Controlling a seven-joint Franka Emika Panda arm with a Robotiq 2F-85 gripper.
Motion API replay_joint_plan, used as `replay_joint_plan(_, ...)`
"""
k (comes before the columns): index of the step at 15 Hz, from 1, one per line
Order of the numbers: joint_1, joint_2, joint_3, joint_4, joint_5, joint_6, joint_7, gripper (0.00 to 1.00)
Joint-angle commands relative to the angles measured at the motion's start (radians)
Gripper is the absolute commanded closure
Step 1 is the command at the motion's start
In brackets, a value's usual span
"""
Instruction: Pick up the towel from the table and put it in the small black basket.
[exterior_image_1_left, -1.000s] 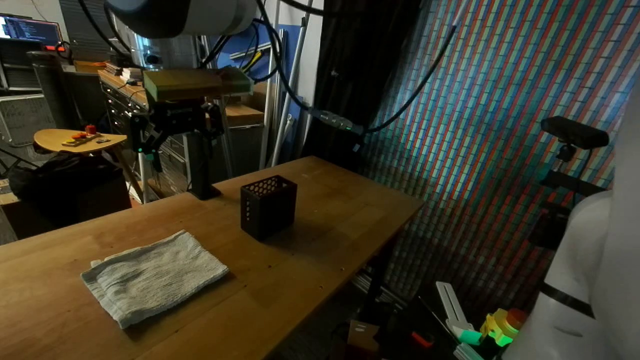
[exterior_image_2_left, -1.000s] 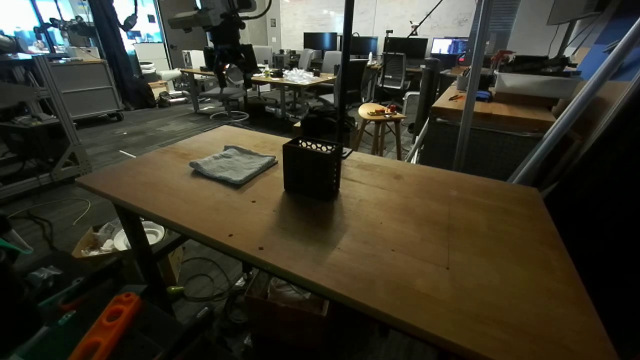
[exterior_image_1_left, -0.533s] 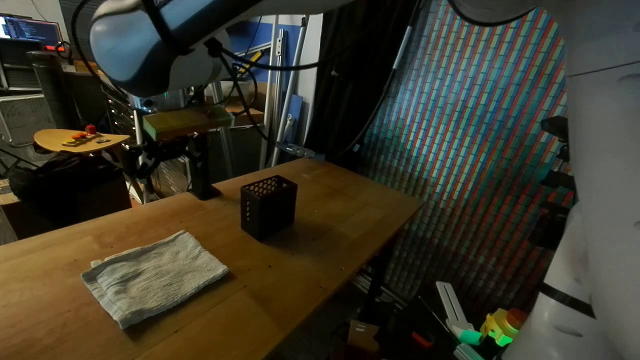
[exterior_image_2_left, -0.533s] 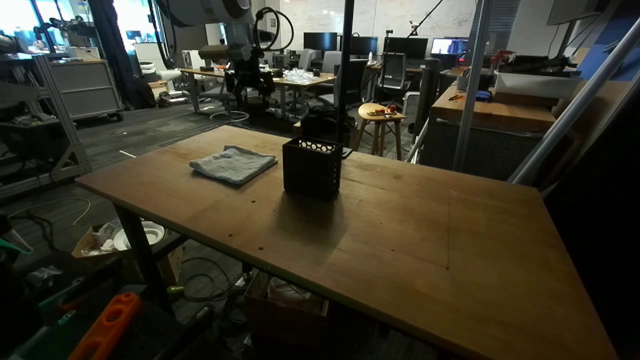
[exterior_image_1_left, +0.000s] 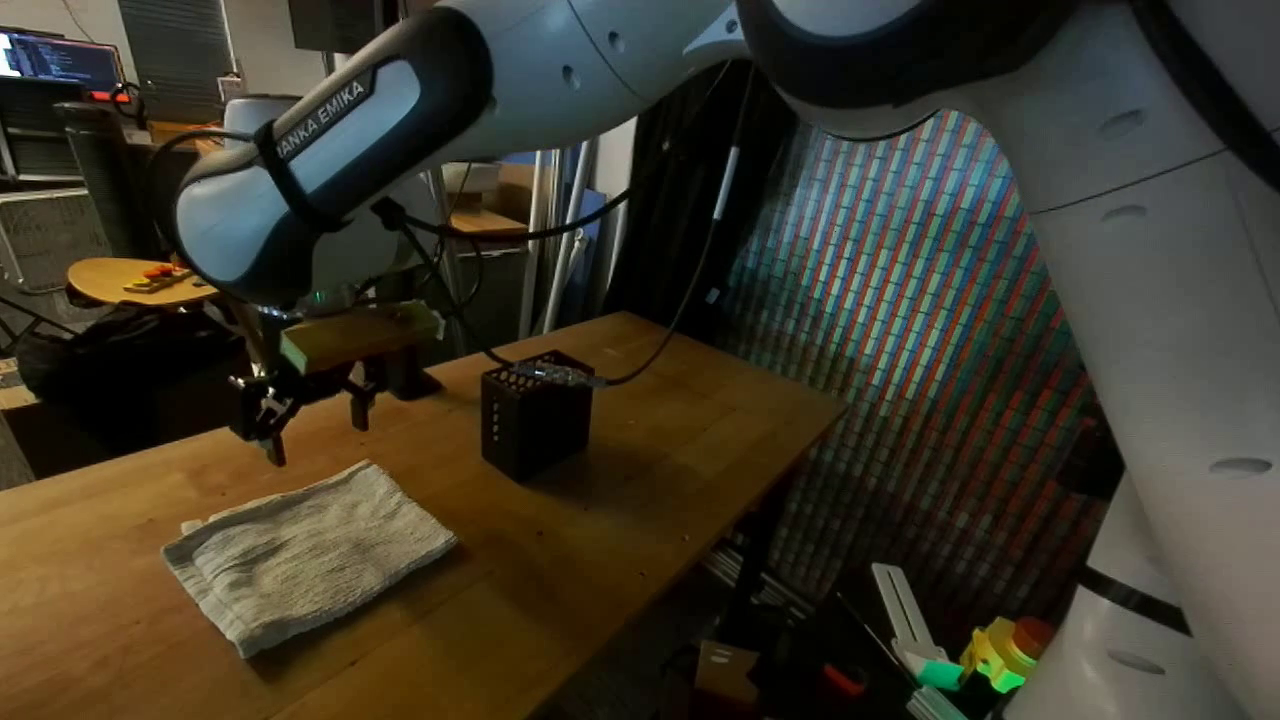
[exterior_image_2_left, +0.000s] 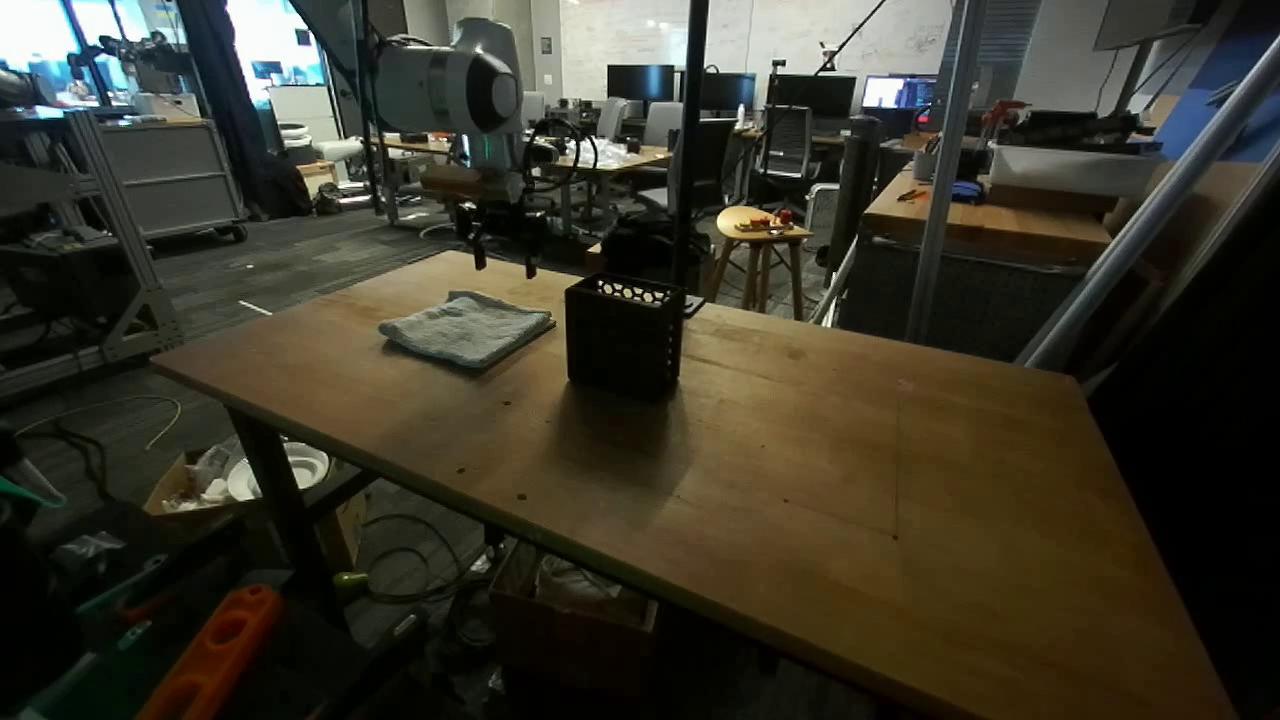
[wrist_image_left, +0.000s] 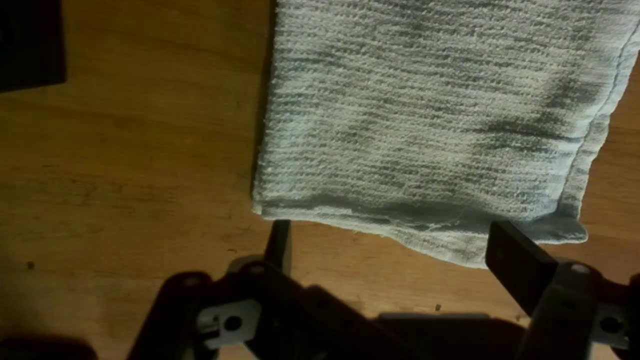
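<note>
The gripper (exterior_image_1_left: 318, 443) is now brought lower, with jaws spread, close to the far edge of the towel (exterior_image_1_left: 315, 555), which is laid on the table (exterior_image_1_left: 600, 540) left of the black basket (exterior_image_1_left: 535, 428), so a grasp is apparently prepared.

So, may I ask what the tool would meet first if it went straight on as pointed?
Pointing down, the open tool would probably meet the towel near its edge; with depth unclear, possibly the table.

Free air between end effector (exterior_image_1_left: 318, 443) and towel (exterior_image_1_left: 315, 560), bare desk (exterior_image_1_left: 440, 460) alongside, black basket (exterior_image_1_left: 535, 430) obstructing one side, upright post (exterior_image_2_left: 692, 150) near it
</note>
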Motion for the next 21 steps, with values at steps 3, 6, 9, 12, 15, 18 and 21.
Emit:
replay_joint_plan(3,0.021,0.093,0.027,0.046,0.097,0.026,-0.068,0.0)
replay_joint_plan(6,0.031,0.124,0.041,0.04,0.124,0.048,-0.086,0.0)
replay_joint_plan(9,0.04,0.156,0.045,0.025,0.118,0.107,-0.118,0.0)
replay_joint_plan(12,0.037,0.187,0.051,0.011,0.117,0.139,-0.156,0.0)
replay_joint_plan(15,0.034,0.202,0.057,0.011,0.119,0.147,-0.179,0.12)
replay_joint_plan(18,0.033,0.198,0.061,0.016,0.118,0.138,-0.196,0.41)
replay_joint_plan(21,0.033,0.185,0.067,0.017,0.117,0.123,-0.216,0.63)
